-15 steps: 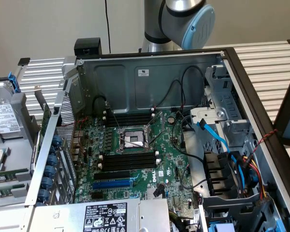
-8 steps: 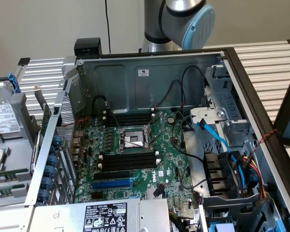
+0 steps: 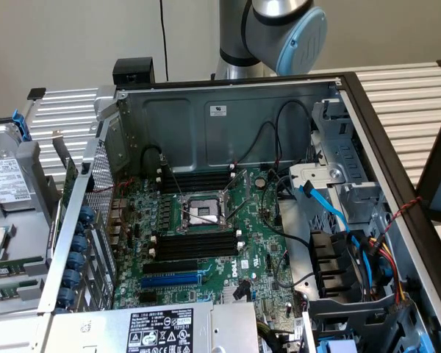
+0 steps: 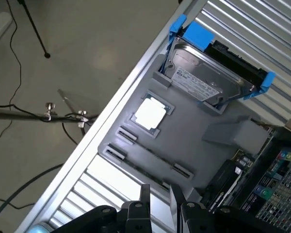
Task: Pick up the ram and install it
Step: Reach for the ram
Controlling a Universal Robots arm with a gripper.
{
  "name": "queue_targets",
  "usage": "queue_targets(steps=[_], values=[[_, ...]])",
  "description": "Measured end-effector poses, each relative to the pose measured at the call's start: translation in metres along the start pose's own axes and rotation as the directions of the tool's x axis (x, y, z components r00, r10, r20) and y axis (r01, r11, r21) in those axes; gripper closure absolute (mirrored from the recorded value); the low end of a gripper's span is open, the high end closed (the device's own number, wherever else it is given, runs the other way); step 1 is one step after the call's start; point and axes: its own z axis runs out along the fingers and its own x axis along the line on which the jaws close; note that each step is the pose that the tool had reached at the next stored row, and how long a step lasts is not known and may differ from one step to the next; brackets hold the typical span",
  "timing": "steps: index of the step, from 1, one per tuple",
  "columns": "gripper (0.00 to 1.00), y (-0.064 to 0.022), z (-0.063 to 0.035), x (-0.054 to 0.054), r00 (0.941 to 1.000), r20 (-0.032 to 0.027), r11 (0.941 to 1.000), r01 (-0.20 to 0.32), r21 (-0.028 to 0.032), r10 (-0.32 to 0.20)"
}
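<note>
Labels [image 3: 160, 329] (several) — none legible

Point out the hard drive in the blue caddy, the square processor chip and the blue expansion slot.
Silver hard drive in blue caddy [image 4: 203, 80], wrist view, labelled top face.
Square silver processor chip [image 4: 150, 114], wrist view, its centre.
Long blue expansion slot [image 3: 173, 279], exterior view, mid-length.

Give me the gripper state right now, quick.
Gripper: open, holding nothing, over the gray tray.

The gripper [image 4: 160, 190] hangs over a gray tray [image 4: 203, 145], fingers apart; a hard drive [image 4: 208, 77] and seemingly a processor chip [image 4: 150, 112] rest on it.
</note>
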Motion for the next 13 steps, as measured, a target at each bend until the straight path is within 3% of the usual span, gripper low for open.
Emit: queue_targets(steps=[4, 7, 13], values=[[0.69, 0.0000, 0.0002, 0.0000, 0.9974, -0.0041, 0.9974, 0.072, -0.0013, -0.072], [0.69, 0.0000, 0.0005, 0.0000, 0.9918, -0.0071, 0.9918, 0.128, -0.0025, -0.128], [0.69, -0.0001, 0.0010, 0.0000, 0.9718, -0.0129, 0.9719, 0.236, -0.0054, -0.236]])
